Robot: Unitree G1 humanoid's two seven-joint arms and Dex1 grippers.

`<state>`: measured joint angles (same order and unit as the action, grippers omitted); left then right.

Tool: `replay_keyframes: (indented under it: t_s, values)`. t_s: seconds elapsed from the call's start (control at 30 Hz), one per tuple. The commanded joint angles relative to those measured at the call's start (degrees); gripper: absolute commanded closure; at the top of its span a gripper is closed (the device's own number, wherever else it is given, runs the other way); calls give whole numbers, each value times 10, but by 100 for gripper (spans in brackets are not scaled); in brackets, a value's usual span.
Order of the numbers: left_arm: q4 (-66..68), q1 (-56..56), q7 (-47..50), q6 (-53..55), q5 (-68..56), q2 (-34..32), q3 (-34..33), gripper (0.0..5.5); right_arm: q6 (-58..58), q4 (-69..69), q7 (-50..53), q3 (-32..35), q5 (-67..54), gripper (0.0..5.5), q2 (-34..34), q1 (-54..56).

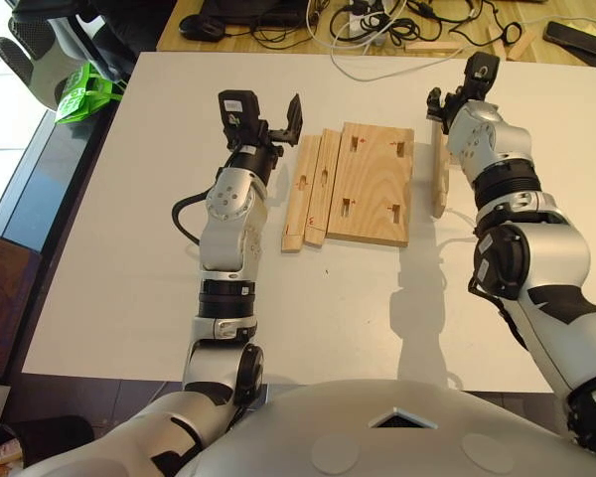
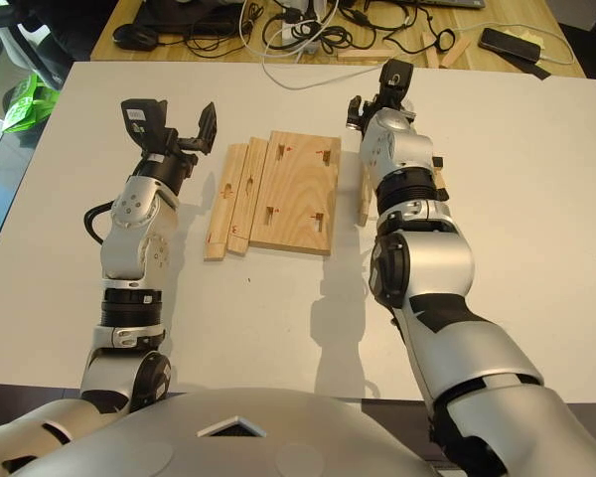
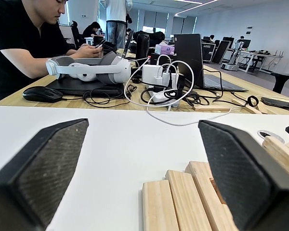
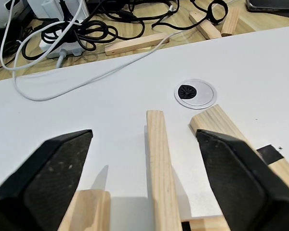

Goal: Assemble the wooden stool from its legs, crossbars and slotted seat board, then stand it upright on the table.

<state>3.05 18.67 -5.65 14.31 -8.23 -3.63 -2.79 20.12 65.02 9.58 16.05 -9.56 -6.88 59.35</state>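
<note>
One slotted seat board point(image 1: 372, 184) flat near the middle of the white table point(image 1: 129, 248), four small slots facing up. Just beside its left edge, two long wooden pieces point(image 1: 300, 199) lying side by side, touching each other, the inner one against the board or very nearly so. On the board's right, a little apart from it, another wooden piece point(image 1: 439, 184), partly covered by the right arm. Just beyond the far ends of the two left-hand pieces, left gripper point(image 1: 265, 114) raised over the table, fingers point(image 3: 43, 168) spread wide, holding nothing. Above the far end of the right-hand piece, right gripper point(image 1: 459, 87), jaws wide apart and empty. From the right wrist, a slim stick point(image 4: 159, 168) on the table between the pads and a broader piece point(image 4: 229, 137) next to it, with a round cable grommet point(image 4: 196, 93) set in the tabletop beyond. Farther out, past the table's far edge, a wooden desk point(image 1: 536, 15) with tangled cables point(image 1: 377, 20), a mouse point(image 1: 194, 27), a phone point(image 1: 574, 38) and loose wooden sticks point(image 1: 432, 46).
</note>
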Motion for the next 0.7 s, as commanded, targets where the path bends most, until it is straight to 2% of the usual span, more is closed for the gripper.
replay_keyframes:
  t_s: [0.03, 0.53, 0.7]
  values:
    - [4, 5, 1, -2, 5, 0, 2, 128, -12, 46, 0, 17, -9, 144, -16, 25]
    - [-5, 5, 1, 4, 6, 3, 5, 128, -8, 97, -18, 55, -28, 144, -17, 3]
    - [-5, 5, 1, 4, 5, 3, 5, 128, -7, 100, -14, 67, -36, 230, -11, -1]
